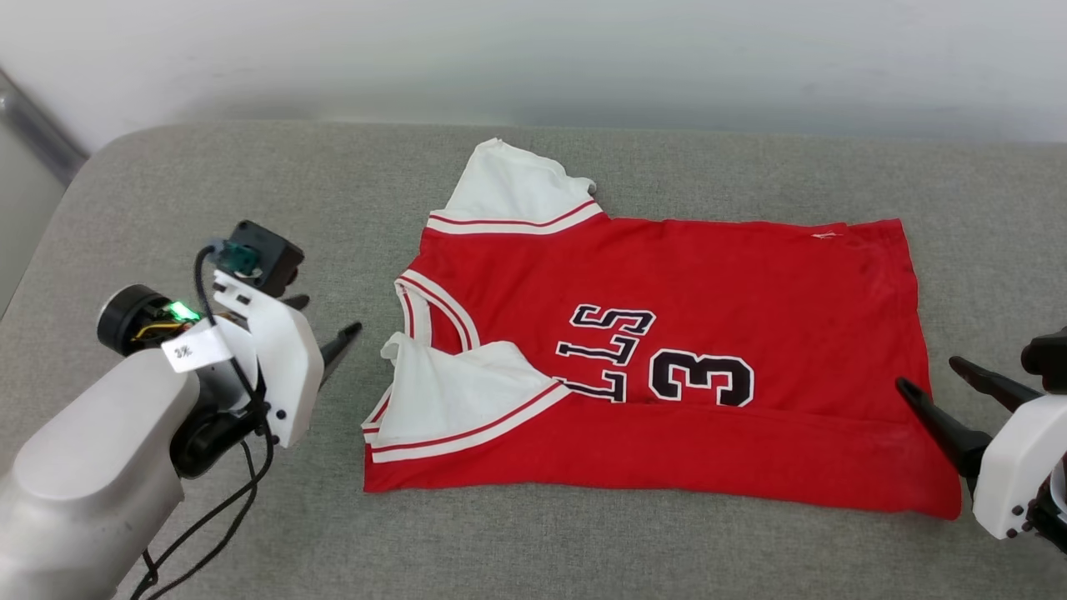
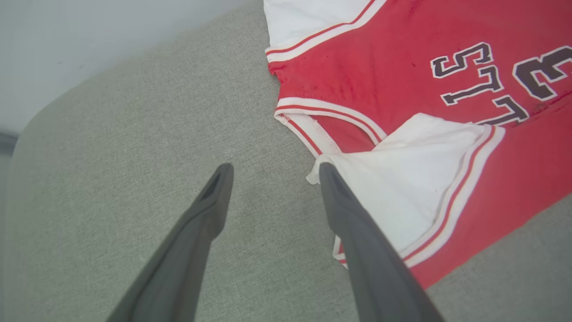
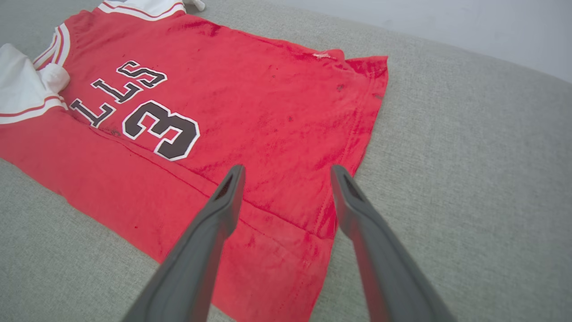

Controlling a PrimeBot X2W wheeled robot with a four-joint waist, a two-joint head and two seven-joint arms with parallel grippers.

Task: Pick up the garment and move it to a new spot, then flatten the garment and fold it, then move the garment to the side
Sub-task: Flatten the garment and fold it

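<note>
stage: garment (image 1: 708, 275) lies flat between both claws, its near long edge folded over the lettering; further folds and the shift aside remain | left claw (image 2: 275, 167): spread, empty, just off the collar | right claw (image 3: 287, 169): spread, empty, at the hem edge | room: bare grey cushion (image 1: 208, 167) outward of each claw

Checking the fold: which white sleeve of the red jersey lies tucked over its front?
The white short sleeve nearer the robot: it lies folded onto the red jersey-style shirt, hiding some black lettering. The far sleeve sticks outward.
</note>
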